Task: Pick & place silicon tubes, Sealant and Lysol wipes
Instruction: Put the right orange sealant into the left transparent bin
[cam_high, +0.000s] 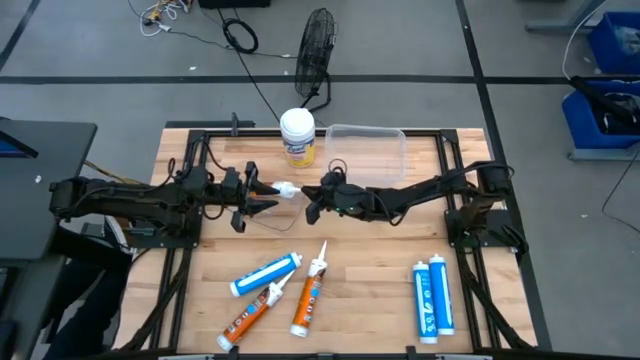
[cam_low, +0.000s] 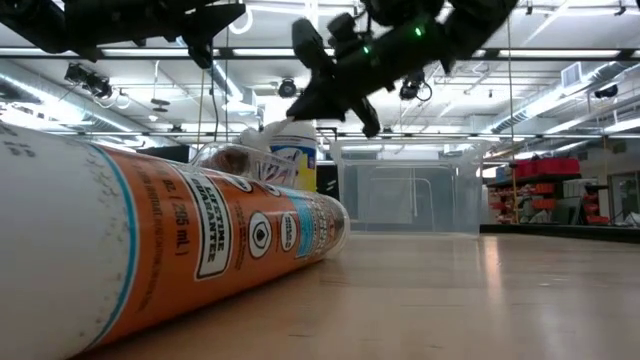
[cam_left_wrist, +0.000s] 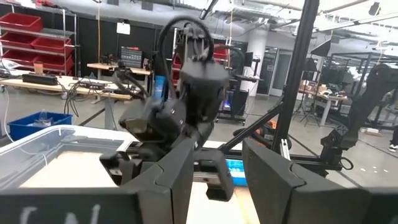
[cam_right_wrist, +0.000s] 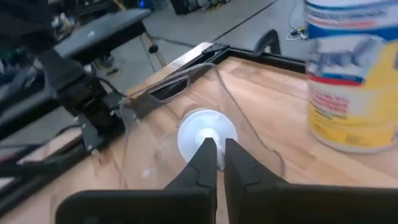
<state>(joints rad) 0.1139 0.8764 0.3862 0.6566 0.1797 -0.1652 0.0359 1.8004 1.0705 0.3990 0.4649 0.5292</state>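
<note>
Mid-bench, keep right gripper (cam_high: 312, 196), jaws narrowed to a slit at white cap (cam_right_wrist: 207, 132) of clear tube (cam_right_wrist: 149, 124), centred and slow; left gripper (cam_high: 262, 195) hold: cannot tell; Lysol wipes (cam_high: 298, 137) upright at far edge beside clear bin (cam_high: 400, 135).

Right claw (cam_right_wrist: 216, 151) near Lysol wipes (cam_right_wrist: 351, 74)

lysol wipes (cam_high: 298, 137) — upright yellow-label canister, white domed lid, table's far edge, beside clear bin.
</note>
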